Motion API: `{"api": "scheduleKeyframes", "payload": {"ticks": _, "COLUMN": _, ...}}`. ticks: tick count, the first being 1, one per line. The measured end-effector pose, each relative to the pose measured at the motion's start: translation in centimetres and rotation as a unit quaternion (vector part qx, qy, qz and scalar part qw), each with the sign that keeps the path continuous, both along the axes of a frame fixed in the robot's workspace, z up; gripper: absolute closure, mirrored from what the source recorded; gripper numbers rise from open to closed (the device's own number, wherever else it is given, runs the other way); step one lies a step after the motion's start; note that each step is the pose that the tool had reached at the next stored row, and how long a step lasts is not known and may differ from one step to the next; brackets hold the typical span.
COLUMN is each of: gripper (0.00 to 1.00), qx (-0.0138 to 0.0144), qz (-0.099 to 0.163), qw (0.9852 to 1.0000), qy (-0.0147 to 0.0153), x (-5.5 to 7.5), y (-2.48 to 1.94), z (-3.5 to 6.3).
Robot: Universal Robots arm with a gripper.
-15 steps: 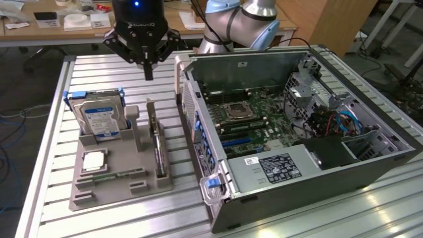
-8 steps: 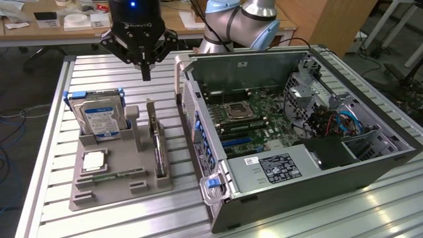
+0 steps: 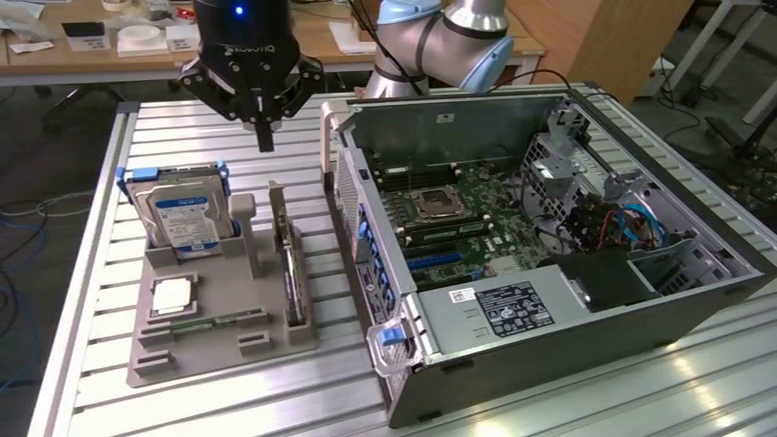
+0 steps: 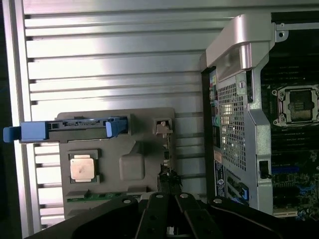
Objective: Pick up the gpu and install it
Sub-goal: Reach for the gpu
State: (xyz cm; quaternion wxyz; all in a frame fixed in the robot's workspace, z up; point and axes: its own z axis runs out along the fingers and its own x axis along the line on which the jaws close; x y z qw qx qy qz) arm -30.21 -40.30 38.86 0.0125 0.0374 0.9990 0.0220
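A: Which step?

B: Pre-grasp, I reckon; nothing picked up yet. Drive (image 3: 182, 214) stands in the tray (image 3: 195, 360). Gripper (image 3: 265, 138) hangs high, fingers shut, empty. Gpu (image 3: 293, 273) is on edge in the tray's slot, on the side nearest the case (image 3: 680, 309).

A: Next move needs?

B: Prob. fingers apart first, then squared up w/ the gpu's thin top edge.
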Motion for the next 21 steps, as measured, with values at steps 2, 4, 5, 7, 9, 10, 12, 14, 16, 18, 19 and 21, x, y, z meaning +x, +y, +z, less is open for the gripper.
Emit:
{"api": "scheduleKeyframes", "payload": {"ticks": 2, "gripper": 0.90, "qx": -0.0003, "qz": 0.000, "qw": 1.0000, "qy": 0.0000, "x": 0.0, "y": -0.33, "z": 0.00}}
{"api": "scheduleKeyframes", "payload": {"ticks": 4, "gripper": 0.90, "qx": -0.0006, "qz": 0.000, "qw": 1.0000, "qy": 0.0000, "x": 0.0, "y": -0.61, "z": 0.00}}
{"api": "scheduleKeyframes", "payload": {"ticks": 5, "gripper": 0.90, "qx": -0.0008, "qz": 0.000, "qw": 1.0000, "qy": 0.0000, "x": 0.0, "y": -0.75, "z": 0.00}}
{"api": "scheduleKeyframes", "payload": {"ticks": 7, "gripper": 0.90, "qx": -0.0015, "qz": 0.000, "qw": 1.0000, "qy": 0.0000, "x": 0.0, "y": -1.01, "z": 0.00}}
{"api": "scheduleKeyframes", "payload": {"ticks": 9, "gripper": 0.90, "qx": -0.0023, "qz": 0.000, "qw": 1.0000, "qy": 0.0000, "x": 0.0, "y": -1.29, "z": 0.00}}
{"api": "scheduleKeyframes", "payload": {"ticks": 10, "gripper": 0.90, "qx": -0.0028, "qz": 0.000, "qw": 1.0000, "qy": 0.0000, "x": 0.0, "y": -1.42, "z": 0.00}}
{"api": "scheduleKeyframes", "payload": {"ticks": 12, "gripper": 0.90, "qx": -0.0040, "qz": 0.000, "qw": 1.0000, "qy": 0.0000, "x": 0.0, "y": -1.70, "z": 0.00}}
{"api": "scheduleKeyframes", "payload": {"ticks": 14, "gripper": 0.90, "qx": -0.0055, "qz": 0.000, "qw": 1.0000, "qy": 0.0000, "x": 0.0, "y": -1.99, "z": 0.00}}
{"api": "scheduleKeyframes", "payload": {"ticks": 16, "gripper": 0.90, "qx": -0.0071, "qz": 0.000, "qw": 1.0000, "qy": -0.0001, "x": 0.0, "y": -2.27, "z": 0.00}}
{"api": "scheduleKeyframes", "payload": {"ticks": 18, "gripper": 0.90, "qx": -0.0087, "qz": 0.000, "qw": 1.0000, "qy": 0.0000, "x": 0.0, "y": -2.53, "z": 0.00}}
{"api": "scheduleKeyframes", "payload": {"ticks": 19, "gripper": 0.90, "qx": -0.0096, "qz": 0.000, "qw": 1.0000, "qy": 0.0000, "x": 0.0, "y": -2.66, "z": 0.00}}
{"api": "scheduleKeyframes", "payload": {"ticks": 21, "gripper": 0.90, "qx": -0.0115, "qz": 0.000, "qw": 0.9999, "qy": 0.0000, "x": 0.0, "y": -3.01, "z": 0.00}}
